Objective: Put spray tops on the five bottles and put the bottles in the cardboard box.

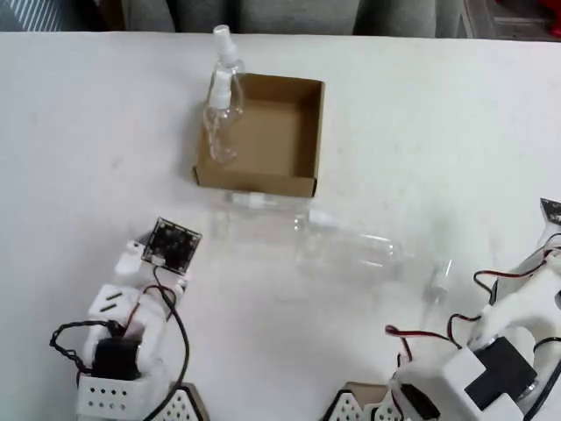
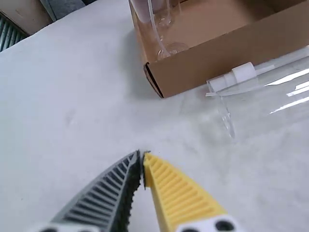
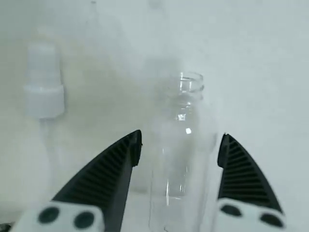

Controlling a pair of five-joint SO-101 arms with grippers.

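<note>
The right hand (image 3: pixel 181 141) is gaping wide around an uncapped bottle (image 3: pixel 189 108); the left hand (image 2: pixel 143 158) is pressing its tips together, empty. Upper centre, the cardboard box (image 1: pixel 256 182) is holding two capped bottles (image 1: pixel 221 110).

A white table (image 1: pixel 79 123) under even light takes up nearly the whole frame, with grey furniture (image 1: pixel 280 13) along the top edge behind it, a striped surface (image 1: pixel 35 10) at upper left and red objects (image 1: pixel 526 7) at upper right.
</note>
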